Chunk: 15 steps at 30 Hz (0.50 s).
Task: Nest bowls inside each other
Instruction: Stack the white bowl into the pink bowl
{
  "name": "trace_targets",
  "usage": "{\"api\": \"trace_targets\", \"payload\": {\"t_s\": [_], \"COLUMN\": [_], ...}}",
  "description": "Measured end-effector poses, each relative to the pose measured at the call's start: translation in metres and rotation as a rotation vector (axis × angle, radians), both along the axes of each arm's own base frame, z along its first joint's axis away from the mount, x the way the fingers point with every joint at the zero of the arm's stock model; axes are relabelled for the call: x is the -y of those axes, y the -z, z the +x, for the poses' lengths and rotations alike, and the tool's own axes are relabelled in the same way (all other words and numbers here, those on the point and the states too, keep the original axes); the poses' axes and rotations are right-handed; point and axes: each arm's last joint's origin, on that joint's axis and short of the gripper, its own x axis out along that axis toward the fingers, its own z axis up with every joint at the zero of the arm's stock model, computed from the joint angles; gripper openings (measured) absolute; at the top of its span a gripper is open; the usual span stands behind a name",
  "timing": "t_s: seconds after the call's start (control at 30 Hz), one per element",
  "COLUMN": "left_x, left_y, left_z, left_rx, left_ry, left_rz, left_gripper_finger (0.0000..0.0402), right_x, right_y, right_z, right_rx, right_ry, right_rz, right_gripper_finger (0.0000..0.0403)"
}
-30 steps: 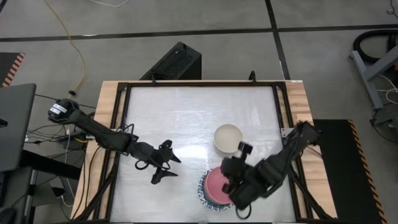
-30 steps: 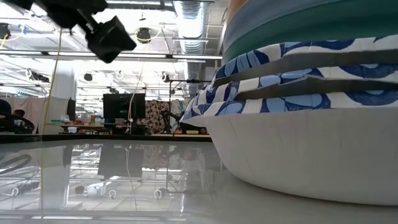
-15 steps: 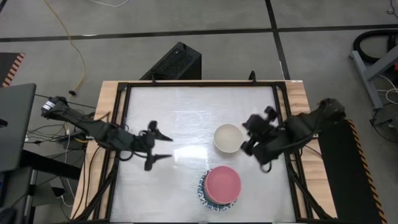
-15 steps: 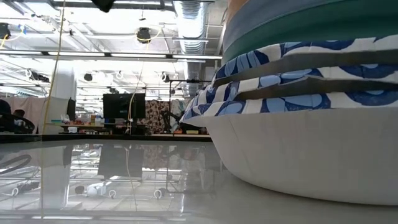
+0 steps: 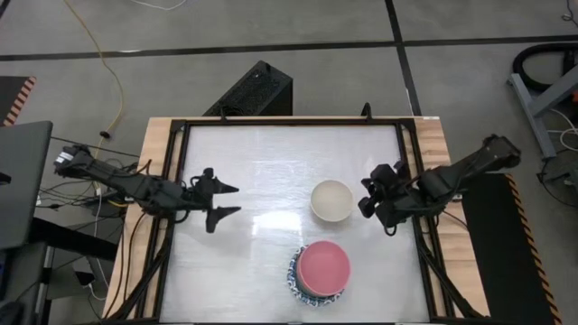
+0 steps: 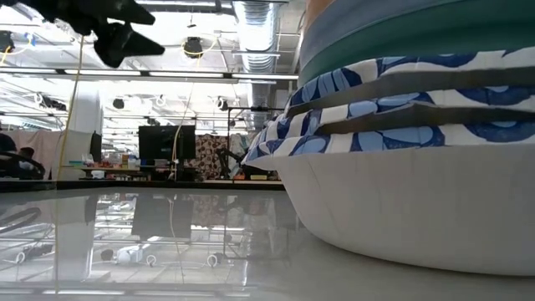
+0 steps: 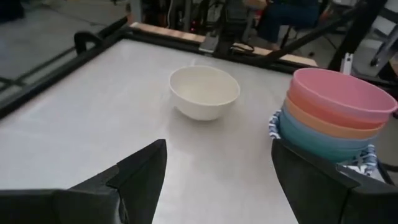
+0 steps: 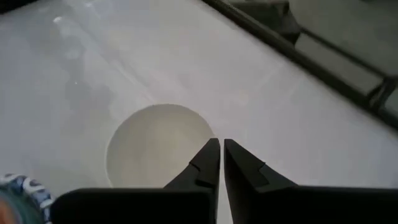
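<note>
Overhead: the cream bowl (image 5: 331, 200) sits alone on the table (image 5: 271, 153), apart from the stack of bowls (image 5: 321, 271) topped by the pink bowl (image 5: 323, 267). The right gripper (image 5: 368, 194) hovers just beside the cream bowl, fingers nearly pressed together; the left gripper (image 5: 228, 199) waits with fingers spread wide. To seize the rim cleanly, the right fingers should probably part first.

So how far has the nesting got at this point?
Nearly done. A stack of nested bowls stands near the table's front edge, pink on top, with orange, blue and blue-patterned rims showing below in the left wrist view. Nothing is in hand: the right gripper hangs beside the cream bowl, almost shut and empty, and the left gripper waits open on the left. Left to do: the cream bowl, which sits alone on the table, goes onto the stack.
</note>
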Motion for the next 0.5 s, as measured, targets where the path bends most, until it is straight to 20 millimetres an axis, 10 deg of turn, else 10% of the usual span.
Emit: {"api": "trace_targets", "payload": {"t_s": [0.5], "left_x": [0.0], "left_y": [0.027], "left_z": [0.009], "left_rx": [-0.093], "left_ry": [-0.039], "left_rz": [-0.144], "left_gripper_finger": [0.0279], "right_x": [0.02], "right_y": [0.031], "right_z": [0.011], "right_rx": [-0.041], "right_ry": [0.093], "right_rz": [0.036], "right_gripper_finger": [0.014]}}
